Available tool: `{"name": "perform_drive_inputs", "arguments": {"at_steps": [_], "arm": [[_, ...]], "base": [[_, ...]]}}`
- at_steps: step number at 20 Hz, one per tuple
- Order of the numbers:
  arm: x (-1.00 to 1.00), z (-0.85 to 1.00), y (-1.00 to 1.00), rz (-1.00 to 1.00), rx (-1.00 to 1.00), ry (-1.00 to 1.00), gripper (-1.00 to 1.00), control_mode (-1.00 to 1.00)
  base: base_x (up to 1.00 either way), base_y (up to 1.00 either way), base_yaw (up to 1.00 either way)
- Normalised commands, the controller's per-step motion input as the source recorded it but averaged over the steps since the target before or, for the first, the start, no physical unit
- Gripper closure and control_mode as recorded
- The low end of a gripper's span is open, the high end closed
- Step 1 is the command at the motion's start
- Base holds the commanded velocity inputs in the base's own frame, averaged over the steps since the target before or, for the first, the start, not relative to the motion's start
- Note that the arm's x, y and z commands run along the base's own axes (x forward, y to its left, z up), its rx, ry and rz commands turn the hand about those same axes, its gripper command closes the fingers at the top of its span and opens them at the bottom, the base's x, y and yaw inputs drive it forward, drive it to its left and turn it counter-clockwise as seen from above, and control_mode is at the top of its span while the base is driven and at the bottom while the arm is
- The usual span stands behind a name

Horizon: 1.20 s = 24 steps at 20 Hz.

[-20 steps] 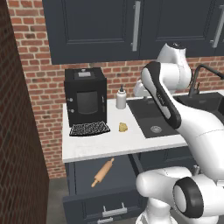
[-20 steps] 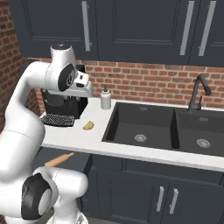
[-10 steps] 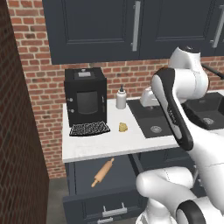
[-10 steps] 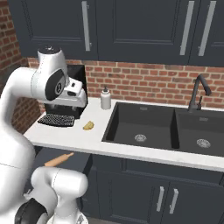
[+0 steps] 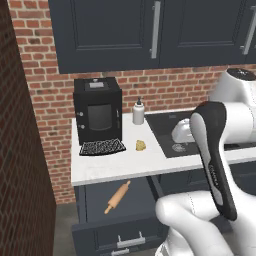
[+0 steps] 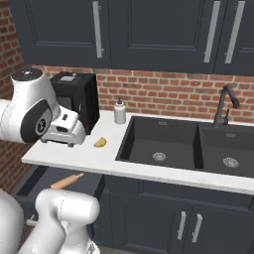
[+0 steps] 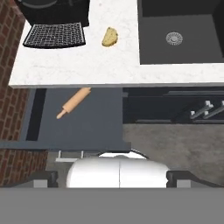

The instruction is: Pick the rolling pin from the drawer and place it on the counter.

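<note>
My gripper [image 7: 111, 177] hangs high above the open drawer [image 7: 94, 124], fingers spread wide and empty, ready for a grasp from above. The pin [image 7: 73, 103] lies slantwise inside, one end tucked under the table [image 7: 109, 65] edge, so I judge a low approach is needed.

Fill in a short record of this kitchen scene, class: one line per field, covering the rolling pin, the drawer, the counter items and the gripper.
rolling pin: lies at a slant in the drawer, partly under the counter's front edge, untouched
drawer: pulled open below the counter
counter: white slab with a dark inset sink
on the counter: black coffee machine, small white bottle, yellowish lump
gripper: open, high above the drawer, holding nothing
task stage: pin not yet picked up
</note>
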Motion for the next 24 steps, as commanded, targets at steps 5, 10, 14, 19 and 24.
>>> {"name": "perform_drive_inputs", "arguments": {"at_steps": [5, 10, 14, 19, 24], "arm": [[-0.13, 0.00, -0.01, -0.01, 0.00, 0.00, -1.00, 1.00], [0.00, 0.00, 0.00, 0.00, 0.00, 0.00, -1.00, 1.00], [0.00, 0.00, 0.00, 0.00, 0.00, 0.00, -1.00, 1.00], [0.00, 0.00, 0.00, 0.00, 0.00, 0.00, -1.00, 1.00], [0.00, 0.00, 0.00, 0.00, 0.00, 0.00, -1.00, 1.00]], "base": [[-0.32, -0.31, -0.01], [-0.06, -0.75, 0.00], [0.01, -0.83, 0.02], [0.09, -0.57, 0.36], [0.00, -0.24, 0.74]]}}
